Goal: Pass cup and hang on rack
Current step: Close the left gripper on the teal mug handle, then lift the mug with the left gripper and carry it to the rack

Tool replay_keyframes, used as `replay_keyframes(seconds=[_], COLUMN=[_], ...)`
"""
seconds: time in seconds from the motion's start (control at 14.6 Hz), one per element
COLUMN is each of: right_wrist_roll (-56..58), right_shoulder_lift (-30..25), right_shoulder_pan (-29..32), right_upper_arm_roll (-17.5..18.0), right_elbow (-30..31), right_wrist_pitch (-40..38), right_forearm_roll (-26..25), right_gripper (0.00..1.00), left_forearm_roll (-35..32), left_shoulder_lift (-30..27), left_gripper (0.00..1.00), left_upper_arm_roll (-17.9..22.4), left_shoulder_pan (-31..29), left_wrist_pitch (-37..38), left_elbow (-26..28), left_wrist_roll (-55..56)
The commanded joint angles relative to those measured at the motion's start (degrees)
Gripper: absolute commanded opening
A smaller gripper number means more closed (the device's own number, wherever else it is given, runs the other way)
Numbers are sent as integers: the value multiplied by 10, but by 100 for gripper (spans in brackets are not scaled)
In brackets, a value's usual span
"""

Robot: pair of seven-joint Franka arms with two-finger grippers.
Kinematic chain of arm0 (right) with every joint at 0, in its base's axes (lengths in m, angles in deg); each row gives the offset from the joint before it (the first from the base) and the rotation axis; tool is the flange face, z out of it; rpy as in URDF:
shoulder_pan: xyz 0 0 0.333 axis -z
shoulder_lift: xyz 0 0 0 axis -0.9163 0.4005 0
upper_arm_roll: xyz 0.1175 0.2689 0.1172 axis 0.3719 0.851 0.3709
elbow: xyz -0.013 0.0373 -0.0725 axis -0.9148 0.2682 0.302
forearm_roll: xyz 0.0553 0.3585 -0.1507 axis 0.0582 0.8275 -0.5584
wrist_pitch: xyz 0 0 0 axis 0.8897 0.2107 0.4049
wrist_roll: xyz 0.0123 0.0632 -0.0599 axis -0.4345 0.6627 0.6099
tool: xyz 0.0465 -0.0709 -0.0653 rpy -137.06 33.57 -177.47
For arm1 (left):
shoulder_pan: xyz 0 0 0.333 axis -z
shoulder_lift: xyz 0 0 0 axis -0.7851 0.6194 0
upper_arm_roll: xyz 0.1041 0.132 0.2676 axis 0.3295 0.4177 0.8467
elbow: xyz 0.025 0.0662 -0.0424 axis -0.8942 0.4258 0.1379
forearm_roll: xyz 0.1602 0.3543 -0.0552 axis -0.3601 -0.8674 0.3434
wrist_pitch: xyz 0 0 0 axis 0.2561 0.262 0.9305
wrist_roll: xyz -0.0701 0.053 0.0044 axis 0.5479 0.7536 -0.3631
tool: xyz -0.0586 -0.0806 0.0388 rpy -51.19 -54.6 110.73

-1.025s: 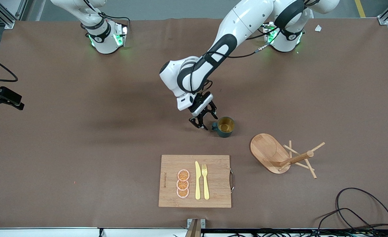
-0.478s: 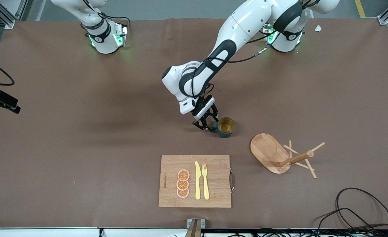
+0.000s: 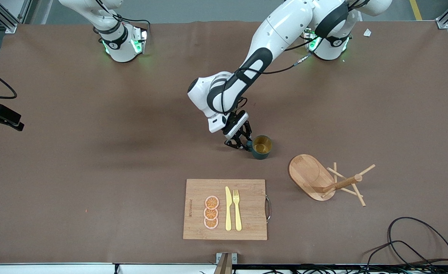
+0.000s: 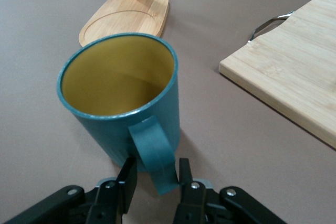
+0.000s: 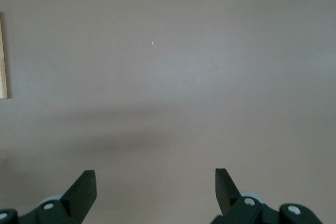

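Down near the middle of the table [image 3: 94, 171], the left gripper [image 3: 242, 143] is low at the cup [image 3: 262, 147], its fingers [image 4: 127, 178] set on either side of the cup's handle [image 4: 154, 153]. In the left wrist view the two pads stand close to the handle's faces with the handle between them; whether they press it already I cannot tell. The cup stands upright on the table, mouth up, its yellowish inside showing, handle turned toward the gripper. The rack [image 3: 324, 179] is toward the left arm's end of the table from the cup and nearer to the front camera, well apart from it; its oval base [image 4: 126, 16] rests flat on the table and its post [image 3: 340, 183] carries thin pegs [image 3: 366, 169]. A board [image 3: 225, 209] lies by the middle of the table's front edge, nearer to the camera than the cup, with three orange slices [image 3: 211, 212], a yellow knife [image 3: 228, 208] and a yellow fork [image 3: 237, 210] on it, and a metal handle [image 3: 268, 208] on the edge toward the rack. The right arm waits at the side edge at its own end of the table; its gripper [image 5: 155, 191] hangs spread wide over bare table and holds nothing. A black cable [image 3: 418, 243] loops at the front corner at the left arm's end.
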Motion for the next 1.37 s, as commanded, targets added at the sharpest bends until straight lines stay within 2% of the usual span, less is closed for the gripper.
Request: replay_keyframes(seconds=[0.0,0.27,0.34,0.55,0.82,1.3], right_wrist_roll=[-2,-2,-2,-1,-3,-16], right_shoulder_lift=[-8,-8,-8,-7,-9,-11], right_shoulder_pan=[6,5,3,3,5,3], right_upper_arm_roll=[5,5,5,5,6,7], right_elbow=[11,10,10,8,5,5], right_wrist_pitch=[-8,-4,-5,-4,-3,-27], right_forearm_roll=[0,0,-1,-1,0,6], right_gripper=[100,100,100,100,100,100], left_forearm_roll=[11,17,17,23,84,254], left_shoulder_lift=[5,-4,-10,-27,-76,-184], left_gripper=[25,3,1,0,1,1], left_upper_arm_roll=[2,-4,-4,-9,-15,-14], left_shoulder_pan=[6,5,4,-5,-33,-115], left_wrist_pitch=[13,9,8,5,-33,-146], left_elbow=[-15,-18,-18,-19,-21,-21], left_wrist_roll=[0,-4,-6,-23,-70,-174])
